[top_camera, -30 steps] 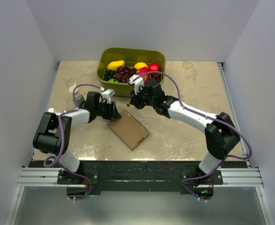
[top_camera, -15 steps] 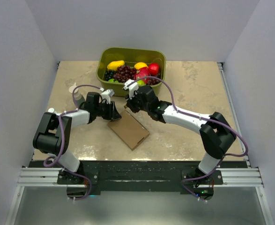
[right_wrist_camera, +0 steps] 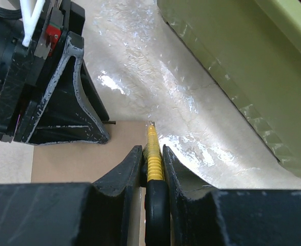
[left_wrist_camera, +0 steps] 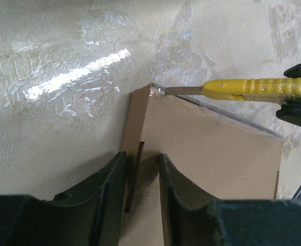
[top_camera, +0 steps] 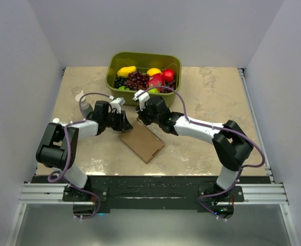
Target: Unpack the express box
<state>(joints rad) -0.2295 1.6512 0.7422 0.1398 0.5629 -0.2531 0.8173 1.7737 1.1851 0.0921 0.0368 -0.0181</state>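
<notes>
Overhead, box: I see the thin, flat brown cardboard express box lying diagonally on the mottled beige table, near the middle, between the two arms.
Overhead, left gripper: the left gripper sits low at the box's far-left edge.
Overhead, right gripper: the right gripper is at the box's far corner, just beside the left one.
Overhead, tub: an olive-green plastic tub of mixed fruit stands at the far side, behind both grippers and apart from the box.
Left wrist, fingers: the left gripper is drawn in on the express box, pinching a narrow strip of its edge; a dark slit in the cardboard runs between the fingers.
Left wrist, knife: a yellow-handled utility knife comes in from the right, its grey blade touching the box's far corner.
Left wrist, other arm: the right gripper shows at the right edge, around the handle.
Right wrist, fingers: the right gripper is pressed together on the knife, blade pointing away from me.
Right wrist, box: the blade tip meets the corner of the express box.
Right wrist, neighbours: the left gripper stands on the box at the left; the tub's wall fills the right.
</notes>
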